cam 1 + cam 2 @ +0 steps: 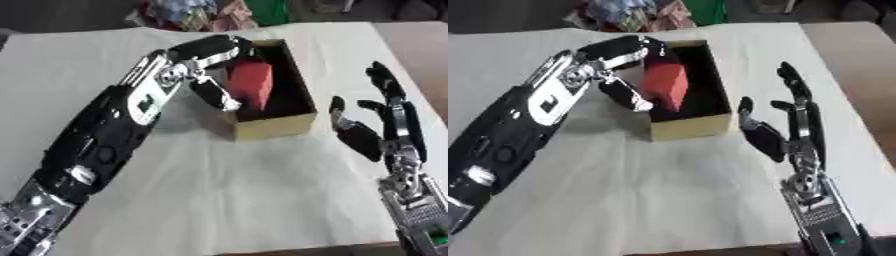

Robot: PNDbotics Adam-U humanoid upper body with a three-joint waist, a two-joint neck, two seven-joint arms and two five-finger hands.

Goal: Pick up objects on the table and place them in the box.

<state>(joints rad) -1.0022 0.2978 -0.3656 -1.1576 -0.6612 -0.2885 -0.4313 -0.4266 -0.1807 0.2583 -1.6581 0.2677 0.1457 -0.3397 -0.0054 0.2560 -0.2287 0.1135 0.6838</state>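
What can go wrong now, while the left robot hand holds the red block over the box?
1. The left robot hand holds the red block tilted over the box; on release it may catch the near-left wall.
2. Fingers inside may nudge the box when withdrawing.
3. The open right robot hand stands close beside the box and could bump it.

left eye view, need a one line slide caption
Left hand holds a red block over the open box while the right hand rests open beside it.
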